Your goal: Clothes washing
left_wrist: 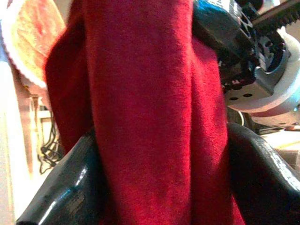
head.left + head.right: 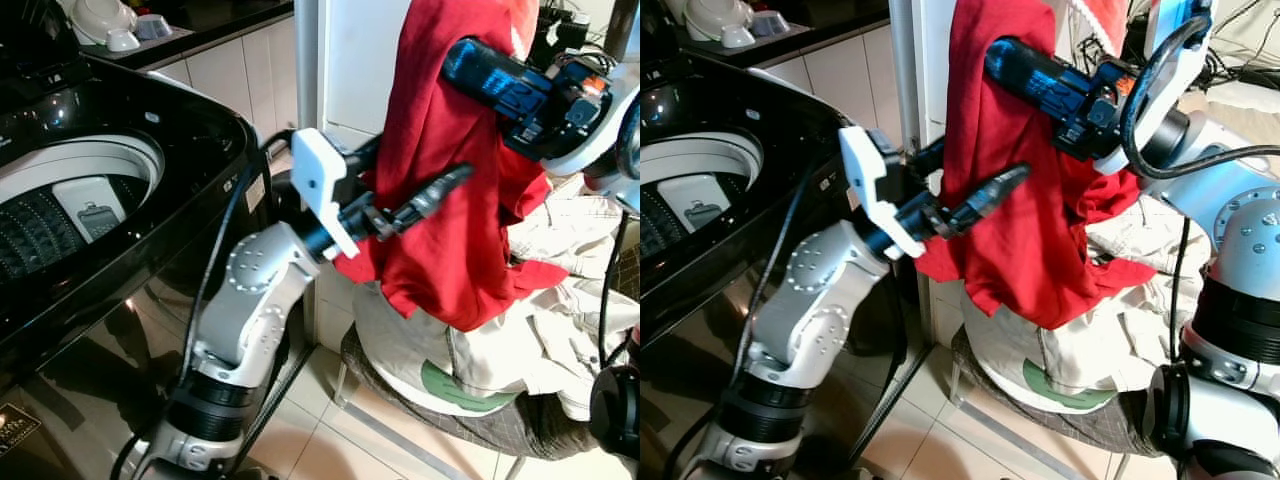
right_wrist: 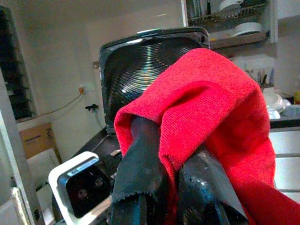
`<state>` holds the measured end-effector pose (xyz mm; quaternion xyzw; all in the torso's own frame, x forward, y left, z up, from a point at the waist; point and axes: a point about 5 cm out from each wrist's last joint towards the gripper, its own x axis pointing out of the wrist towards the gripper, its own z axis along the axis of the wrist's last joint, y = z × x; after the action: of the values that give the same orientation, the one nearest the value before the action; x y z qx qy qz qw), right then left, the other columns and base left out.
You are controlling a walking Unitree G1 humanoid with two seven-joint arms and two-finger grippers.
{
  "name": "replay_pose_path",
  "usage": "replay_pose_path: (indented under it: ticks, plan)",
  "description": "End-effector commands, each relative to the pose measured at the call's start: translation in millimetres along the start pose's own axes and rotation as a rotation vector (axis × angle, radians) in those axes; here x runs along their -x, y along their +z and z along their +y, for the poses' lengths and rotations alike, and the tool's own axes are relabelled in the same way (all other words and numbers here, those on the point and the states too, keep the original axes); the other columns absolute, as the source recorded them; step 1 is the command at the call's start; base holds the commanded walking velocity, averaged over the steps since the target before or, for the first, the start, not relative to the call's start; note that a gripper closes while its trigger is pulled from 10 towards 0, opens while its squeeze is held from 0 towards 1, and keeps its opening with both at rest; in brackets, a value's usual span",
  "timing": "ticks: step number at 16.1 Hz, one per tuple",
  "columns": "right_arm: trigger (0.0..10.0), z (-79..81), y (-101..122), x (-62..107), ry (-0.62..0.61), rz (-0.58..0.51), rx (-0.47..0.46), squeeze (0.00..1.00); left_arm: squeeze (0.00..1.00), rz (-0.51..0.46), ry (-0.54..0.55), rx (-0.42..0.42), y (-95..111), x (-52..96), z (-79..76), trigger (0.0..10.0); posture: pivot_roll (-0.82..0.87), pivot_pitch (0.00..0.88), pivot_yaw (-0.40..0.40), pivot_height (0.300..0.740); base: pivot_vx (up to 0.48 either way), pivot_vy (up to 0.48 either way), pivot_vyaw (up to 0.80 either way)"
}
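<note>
The red knit garment (image 2: 450, 170) hangs in the air beside the washer, pinched high up by the right hand (image 3: 173, 187), whose two black fingers (image 3: 140, 164) are closed together with the cloth folded over their tips. At about eight o'clock from that grip, the left hand (image 2: 420, 195) reaches in with its fingers spread, one on each side of the hanging cloth, which runs between them. Directly below, at six o'clock, the garment's hem rests against a heap of cream-coloured clothes (image 2: 540, 340) piled on a grey checked stool (image 2: 470, 420). Out at nine o'clock stands the black top-loading washing machine (image 2: 150, 130), lid raised, its drum open.
</note>
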<state>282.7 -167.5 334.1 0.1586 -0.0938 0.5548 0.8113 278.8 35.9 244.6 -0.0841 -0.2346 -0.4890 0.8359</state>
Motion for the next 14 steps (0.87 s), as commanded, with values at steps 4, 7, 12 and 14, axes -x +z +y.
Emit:
replay_pose_path:
  ticks: [4, 7, 12, 14]
  plan:
    - [0.0, 2.8, 0.1, 1.5, -0.019, 0.014, 0.033, 0.0, 0.0, 0.015, 0.046, -0.023, 4.0, 8.7, 9.3, 0.0, -0.09, 0.0, 0.009, 0.74, 0.0, 0.0, 0.0]
    - [0.0, 3.0, -1.0, 1.9, -0.022, 0.015, 0.034, 0.0, 0.0, 0.026, 0.036, -0.022, 2.7, 10.3, 8.3, 0.0, -0.08, 0.0, 0.013, 0.74, 0.0, 0.0, 0.0]
    - [0.0, 3.7, -4.1, 1.8, -0.023, 0.029, 0.039, 0.0, 0.0, 0.021, 0.014, -0.011, 2.0, 8.7, 4.4, 0.0, -0.08, 0.0, 0.018, 0.74, 0.0, 0.0, 0.0]
    - [0.0, 4.2, -5.0, 2.3, -0.021, 0.035, 0.043, 0.0, 0.0, 0.024, 0.04, -0.034, 3.1, 10.7, 9.8, 0.0, -0.08, 0.0, 0.017, 0.74, 0.0, 0.0, 0.0]
